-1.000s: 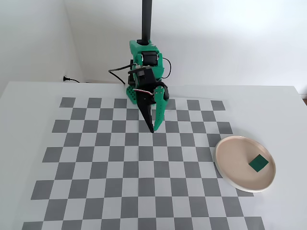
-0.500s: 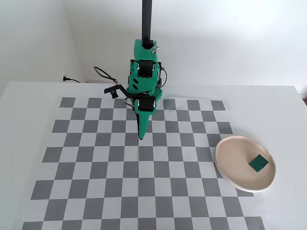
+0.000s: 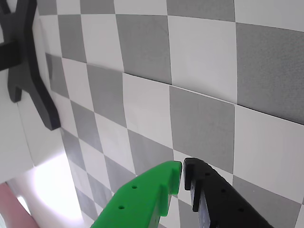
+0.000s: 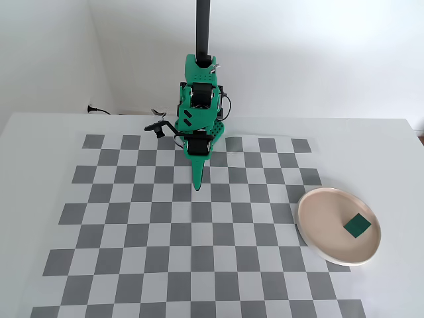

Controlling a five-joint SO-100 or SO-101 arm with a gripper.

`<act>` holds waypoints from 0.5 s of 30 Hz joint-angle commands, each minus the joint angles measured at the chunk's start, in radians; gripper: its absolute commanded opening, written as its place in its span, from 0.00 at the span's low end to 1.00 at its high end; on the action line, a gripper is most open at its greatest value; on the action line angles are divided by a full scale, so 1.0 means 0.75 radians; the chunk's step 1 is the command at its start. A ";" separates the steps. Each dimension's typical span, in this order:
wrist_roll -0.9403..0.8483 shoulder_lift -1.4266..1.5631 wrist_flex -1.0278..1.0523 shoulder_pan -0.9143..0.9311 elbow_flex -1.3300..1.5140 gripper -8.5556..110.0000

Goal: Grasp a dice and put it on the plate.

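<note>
Dice (image 4: 357, 226) sits on the plate (image 4: 318, 218) at the surface's (image 4: 40, 146) near right in the fixed view, so placing looks done. Farther back, the pincer (image 4: 197, 185) hangs tip-down over the checkerboard (image 4: 132, 232), closed and empty, well apart from the plate.

White table (image 4: 40, 199) carrying a grey-and-white checkered mat (image 4: 132, 232); plain white walls (image 4: 318, 53) behind, apparently meeting at a corner; lighting bright, even.

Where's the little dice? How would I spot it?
Find the checkered mat, then the round pinkish plate off its right edge in the fixed view. The dice lies on it, a small dark green cube and the only thing there.
</note>
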 commanded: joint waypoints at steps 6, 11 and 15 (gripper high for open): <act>-0.074 0.020 0.006 -0.002 -0.020 0.04; -0.076 0.020 0.006 -0.002 -0.020 0.04; -0.076 0.020 0.006 -0.002 -0.020 0.04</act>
